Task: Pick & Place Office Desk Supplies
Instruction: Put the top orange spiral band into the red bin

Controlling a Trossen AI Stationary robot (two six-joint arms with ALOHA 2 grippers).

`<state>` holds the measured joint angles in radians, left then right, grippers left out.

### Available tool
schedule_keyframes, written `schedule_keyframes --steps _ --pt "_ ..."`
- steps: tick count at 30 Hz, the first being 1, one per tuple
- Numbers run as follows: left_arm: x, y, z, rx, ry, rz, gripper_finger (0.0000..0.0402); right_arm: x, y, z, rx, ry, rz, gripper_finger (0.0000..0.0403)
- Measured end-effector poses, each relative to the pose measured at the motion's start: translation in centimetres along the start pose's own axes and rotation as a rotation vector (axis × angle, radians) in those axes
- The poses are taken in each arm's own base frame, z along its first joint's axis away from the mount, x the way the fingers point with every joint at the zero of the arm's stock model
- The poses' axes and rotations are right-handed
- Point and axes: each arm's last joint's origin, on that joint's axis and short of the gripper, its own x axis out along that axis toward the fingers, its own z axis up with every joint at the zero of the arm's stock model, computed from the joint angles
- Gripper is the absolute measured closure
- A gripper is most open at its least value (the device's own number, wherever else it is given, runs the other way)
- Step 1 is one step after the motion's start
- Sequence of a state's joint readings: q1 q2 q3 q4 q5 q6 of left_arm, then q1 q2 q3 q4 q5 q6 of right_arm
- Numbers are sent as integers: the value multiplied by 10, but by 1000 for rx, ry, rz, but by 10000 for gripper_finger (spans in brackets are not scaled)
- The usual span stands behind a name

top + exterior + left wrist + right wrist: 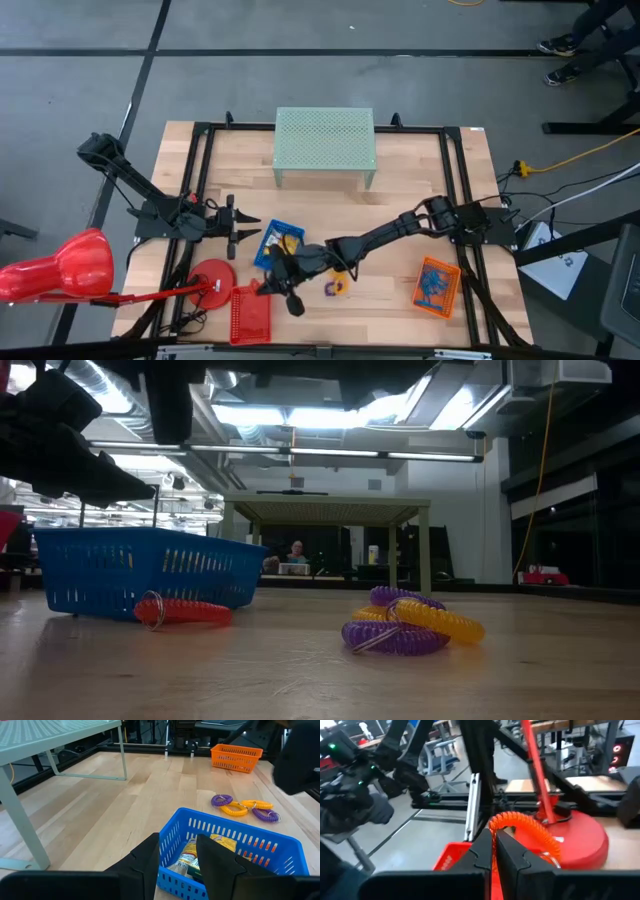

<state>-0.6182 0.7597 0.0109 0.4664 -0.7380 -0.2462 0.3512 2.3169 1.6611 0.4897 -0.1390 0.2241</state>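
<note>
Clamped together on an orange coiled plastic loop (pixel 522 827), the right gripper (pixel 283 290) hangs just above the red rectangular mesh tray (pixel 250 313), the red desk lamp's round base (pixel 582 837) just beyond; its arm stretches low across the table. Bare wood lies farther right, then purple and yellow coils (pixel 405 623). Fingers parted, the left gripper (pixel 247 231) waits beside the blue mesh tray (pixel 235 847) of yellow packets.

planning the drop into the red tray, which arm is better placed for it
Right, I'd say. The right gripper is shut on an orange coil loop and hangs by the red tray. The left gripper is open, empty, waiting beside the blue tray.
</note>
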Motion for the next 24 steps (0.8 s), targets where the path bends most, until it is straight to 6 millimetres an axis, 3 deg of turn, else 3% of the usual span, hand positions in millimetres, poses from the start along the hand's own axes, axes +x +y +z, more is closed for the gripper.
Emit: schedule_keyframes --steps 3,12,16,24 --pt "0 0 0 3 0 0 274 5 -3 -4 4 -1 -3 394" --pt "0 0 0 6 0 1 274 56 -3 -14 18 144 60 394" --pt "0 0 0 6 1 -7 274 59 3 -1 -18 161 69 394" --pt "0 0 0 0 2 -8 274 58 2 -11 14 244 103 390"
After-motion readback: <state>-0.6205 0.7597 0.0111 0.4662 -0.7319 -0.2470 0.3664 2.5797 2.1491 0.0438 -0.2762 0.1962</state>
